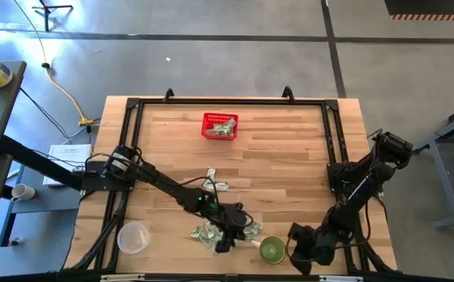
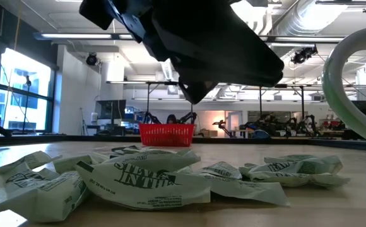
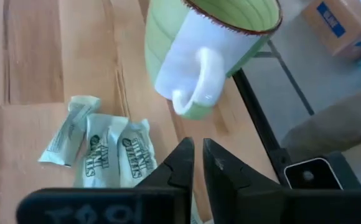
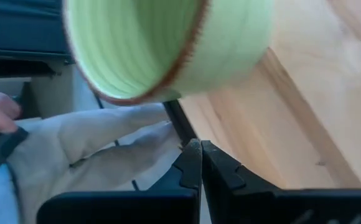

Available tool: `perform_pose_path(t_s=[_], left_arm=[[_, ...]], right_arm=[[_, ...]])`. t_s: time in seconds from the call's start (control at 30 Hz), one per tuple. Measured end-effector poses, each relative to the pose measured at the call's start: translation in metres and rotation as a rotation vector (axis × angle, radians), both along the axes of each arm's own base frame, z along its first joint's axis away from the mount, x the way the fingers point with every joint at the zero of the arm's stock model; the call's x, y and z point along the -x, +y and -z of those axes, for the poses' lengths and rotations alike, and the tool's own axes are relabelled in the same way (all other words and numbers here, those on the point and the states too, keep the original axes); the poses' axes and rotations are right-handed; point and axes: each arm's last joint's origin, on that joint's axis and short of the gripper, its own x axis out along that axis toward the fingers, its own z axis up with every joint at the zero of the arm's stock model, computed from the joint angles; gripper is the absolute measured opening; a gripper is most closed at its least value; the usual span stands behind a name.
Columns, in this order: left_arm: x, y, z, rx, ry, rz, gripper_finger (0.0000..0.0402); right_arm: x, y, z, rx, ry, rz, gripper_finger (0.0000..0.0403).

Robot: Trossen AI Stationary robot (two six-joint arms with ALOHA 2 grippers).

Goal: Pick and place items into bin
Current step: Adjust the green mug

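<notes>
The left claw (image 1: 225, 244) hangs low over the near edge of the table, right above a loose heap of packets (image 1: 211, 233). Its fingers (image 3: 179, 163) stand a narrow slit apart with nothing between them. From its wrist, three packets (image 3: 103, 149) lie side by side on the wood just beside the fingertips, untouched, and the green mug (image 3: 208, 50) stands upright a little beyond them. A couple more packets (image 1: 217, 185) lie nearer the table's middle. The red bin (image 1: 220, 125) stands well apart at the far side, with a few packets already in it. The right claw (image 1: 301, 249) waits at the near right corner, just beside the mug (image 1: 272, 250), fingers (image 4: 190, 163) pressed together and empty. A clear cup (image 1: 133, 237) sits toward the near left.
</notes>
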Motion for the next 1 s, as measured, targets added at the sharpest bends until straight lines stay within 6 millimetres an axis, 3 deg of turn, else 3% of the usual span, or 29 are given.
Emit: perform_pose_path(t_s=[0.17, 0.37, 0.7, 1.0], left_arm=[[0.0, -0.003, -0.002, 0.074, 0.009, 0.045, 0.0055], [-0.003, -0.007, -0.007, 0.109, -0.053, 0.056, 0.0033], [-0.025, -0.018, 0.006, 0.148, -0.069, 0.091, 0.0055], [-0.033, -0.02, 0.005, 0.107, -0.092, 0.113, 0.004]], right_arm=[[0.003, 0.0, 0.002, 0.023, 0.005, -0.002, 0.0001], [-0.008, -0.007, 0.001, 0.061, -0.046, 0.012, 0.0004], [-0.011, -0.014, 0.003, 0.114, -0.039, 0.005, 0.0005], [-0.01, -0.014, 0.004, 0.12, -0.032, 0.003, 0.0003]])
